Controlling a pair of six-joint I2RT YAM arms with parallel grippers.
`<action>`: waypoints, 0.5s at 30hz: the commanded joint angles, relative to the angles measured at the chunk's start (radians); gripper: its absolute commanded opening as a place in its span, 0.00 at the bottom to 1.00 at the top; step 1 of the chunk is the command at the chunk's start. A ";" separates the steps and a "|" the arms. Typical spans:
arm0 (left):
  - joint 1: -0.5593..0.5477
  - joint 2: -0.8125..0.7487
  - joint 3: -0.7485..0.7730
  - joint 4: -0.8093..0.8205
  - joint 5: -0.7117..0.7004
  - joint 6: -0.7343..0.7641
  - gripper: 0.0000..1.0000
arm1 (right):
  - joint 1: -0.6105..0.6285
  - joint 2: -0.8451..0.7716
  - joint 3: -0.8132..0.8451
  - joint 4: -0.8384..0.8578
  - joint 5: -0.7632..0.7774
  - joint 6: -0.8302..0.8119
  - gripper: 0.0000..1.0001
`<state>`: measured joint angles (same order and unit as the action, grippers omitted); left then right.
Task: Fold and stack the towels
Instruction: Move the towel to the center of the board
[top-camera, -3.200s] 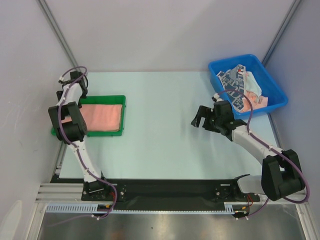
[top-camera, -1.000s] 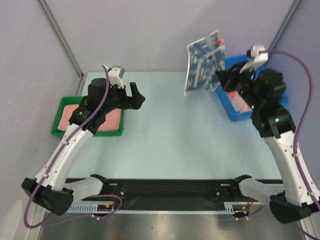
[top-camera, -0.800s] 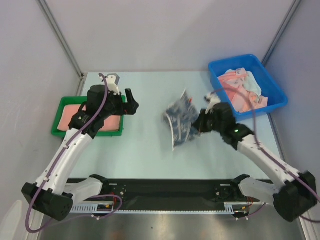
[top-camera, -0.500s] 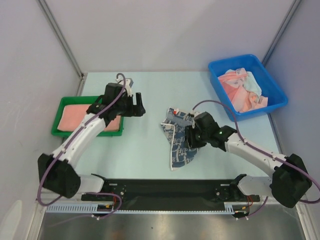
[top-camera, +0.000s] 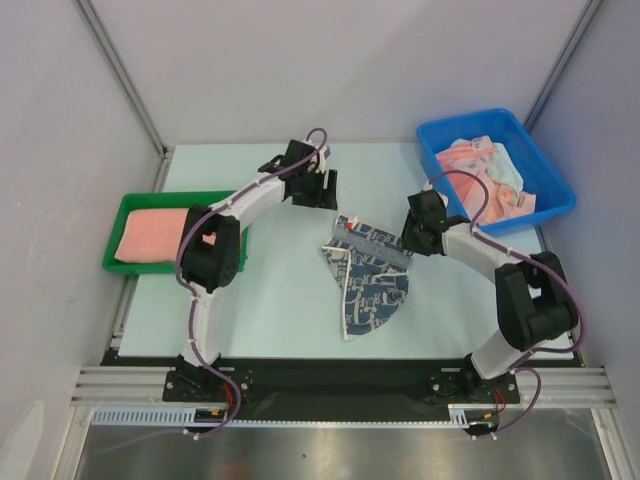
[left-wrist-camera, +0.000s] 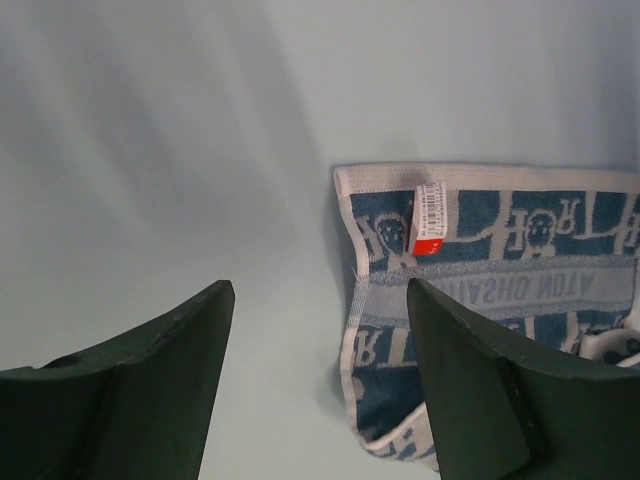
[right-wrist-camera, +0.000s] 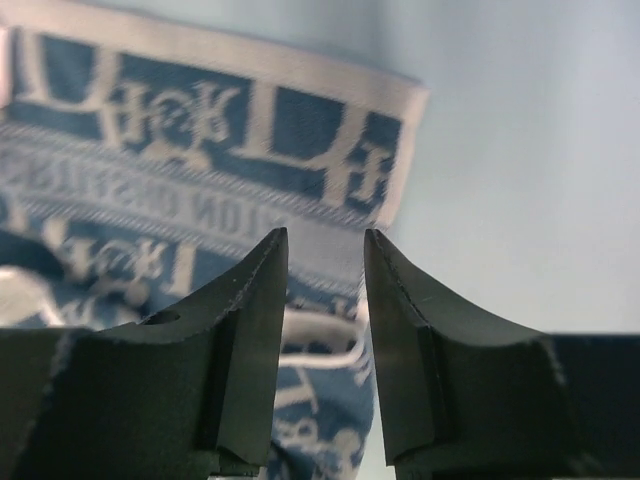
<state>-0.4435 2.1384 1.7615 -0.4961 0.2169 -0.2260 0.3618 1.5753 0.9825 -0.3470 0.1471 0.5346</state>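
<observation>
We've got the navy towel (top-camera: 368, 278) crumpled in the middle of the table (top-camera: 285, 285). Left claw (left-wrist-camera: 318, 290) is spread wide just off its tagged corner. The right claw (right-wrist-camera: 325, 238) sits over the other corner, parted only a sliver, gripping nothing.

In my left wrist view, the navy-and-white towel (left-wrist-camera: 480, 300) carries bands of woven lettering (left-wrist-camera: 530, 292) in capitals, but I can read no word with certainty. A tag (left-wrist-camera: 430, 218) at its hem, white above red, bears print too fine to read. My right wrist view shows similar lettering, equally unreadable.
</observation>
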 joint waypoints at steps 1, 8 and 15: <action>-0.014 0.069 0.091 0.004 0.055 0.013 0.76 | -0.024 0.057 0.054 0.068 0.072 0.042 0.42; -0.049 0.182 0.116 0.037 0.068 -0.021 0.75 | -0.023 0.181 0.076 0.088 0.156 0.047 0.41; -0.052 0.230 0.135 0.053 0.088 -0.032 0.67 | -0.038 0.192 0.050 0.114 0.195 0.041 0.41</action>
<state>-0.4911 2.3371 1.8709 -0.4488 0.2783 -0.2398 0.3336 1.7584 1.0267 -0.2745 0.2802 0.5667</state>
